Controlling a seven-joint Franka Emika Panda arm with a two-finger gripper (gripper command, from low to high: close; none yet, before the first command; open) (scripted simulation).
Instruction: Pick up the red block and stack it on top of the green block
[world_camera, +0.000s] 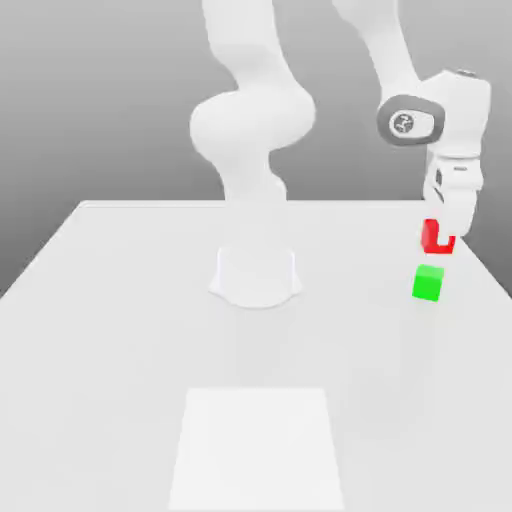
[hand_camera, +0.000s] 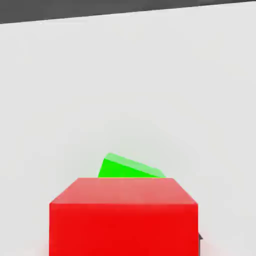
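Gripper (world_camera: 440, 240): pinching the red block, hanging in the air above the table, near its edge on the exterior view's right.
Red block (world_camera: 437, 238): sitting between the fingers, just above the green block, not touching it.
Green block (world_camera: 428, 283): resting on the table (world_camera: 120, 330), directly below the red block.
Writing: none showing on either block; a round emblem on the arm's wrist is not reading clearly.

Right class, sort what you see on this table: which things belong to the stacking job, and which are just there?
Belongs to the job:
- red block, held in the pincer
- green block, on the table below it

Just there:
- table
- pale square patch on the table's near side
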